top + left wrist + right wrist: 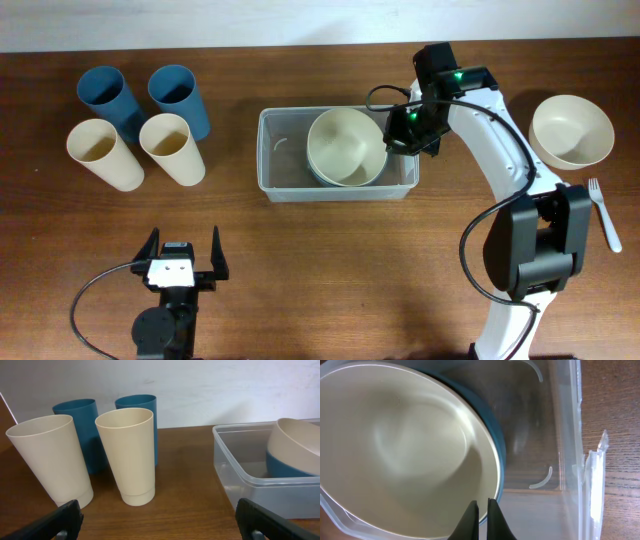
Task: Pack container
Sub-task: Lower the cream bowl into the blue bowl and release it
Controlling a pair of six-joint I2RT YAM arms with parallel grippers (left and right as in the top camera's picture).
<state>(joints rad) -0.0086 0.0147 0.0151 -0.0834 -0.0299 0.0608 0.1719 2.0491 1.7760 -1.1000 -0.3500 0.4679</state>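
Two fingers of the right gripper [483,504], pressed shut, meet the rim of the cream bowl [410,450] inside the container [563,435] below it; the left gripper [183,245] gapes wide, holding nothing.

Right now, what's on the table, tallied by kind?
Cups: 4 (2 blue, 2 cream)
Bowls: 3 (2 cream, 1 blue)
Container: 1
Fork: 1
Total: 9
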